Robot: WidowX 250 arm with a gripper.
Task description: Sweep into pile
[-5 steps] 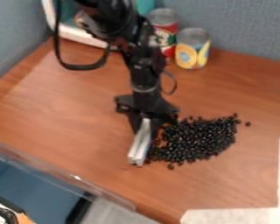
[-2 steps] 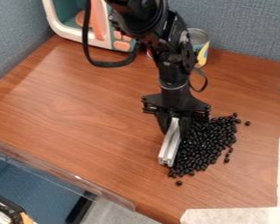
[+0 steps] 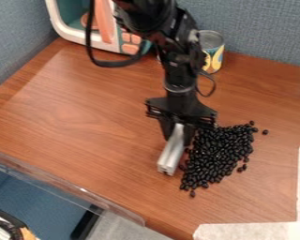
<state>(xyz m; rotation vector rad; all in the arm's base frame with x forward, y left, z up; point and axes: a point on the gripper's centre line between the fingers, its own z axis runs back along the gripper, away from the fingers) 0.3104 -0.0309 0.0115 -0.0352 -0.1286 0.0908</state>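
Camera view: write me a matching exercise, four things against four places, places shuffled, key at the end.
Things
1. Small shiny black beans
2. Silver metal bar
3. White-and-teal toy microwave
4. Metal can with yellow label

Places
A. At the top left, by the wall
B. Between the fingers of the black gripper
C. At the top, just right of the arm
D. Heaped right of the gripper

Pairs: 1-D, 2-B, 3-A, 4-C

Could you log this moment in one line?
sweep into pile | gripper holds metal bar | bar beside black beans | beans bunched, few strays at edge
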